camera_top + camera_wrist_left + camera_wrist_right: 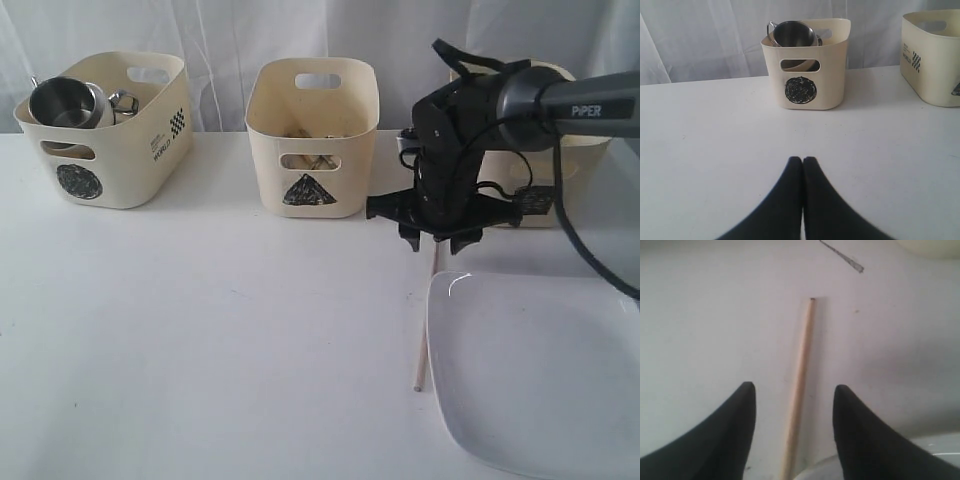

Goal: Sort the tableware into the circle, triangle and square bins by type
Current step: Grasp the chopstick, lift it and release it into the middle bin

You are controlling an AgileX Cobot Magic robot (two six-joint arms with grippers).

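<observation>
On the white table [200, 320], a single wooden chopstick [426, 320] lies just beside the left rim of the large white square plate [540, 370], which fills the near right corner. The chopstick runs roughly from front to back. The right gripper [437, 243] points down over its far end. In the right wrist view, this gripper [794, 386] has its jaws spread wide with the chopstick [802, 355] lying between them, clear of both fingers, so it grasps nothing. Three cream bins stand along the back edge. The circle bin [120, 150] is at the back left corner with a steel mug [65, 103] showing above its rim. The triangle bin [270, 130] stands at the middle, and a third bin [585, 170] sits at the back right, its dark square mark showing beside the gripper. The left gripper [803, 159] faces the circle bin [830, 75] and the mug [792, 34] from well back, its fingers pressed together and empty.
</observation>
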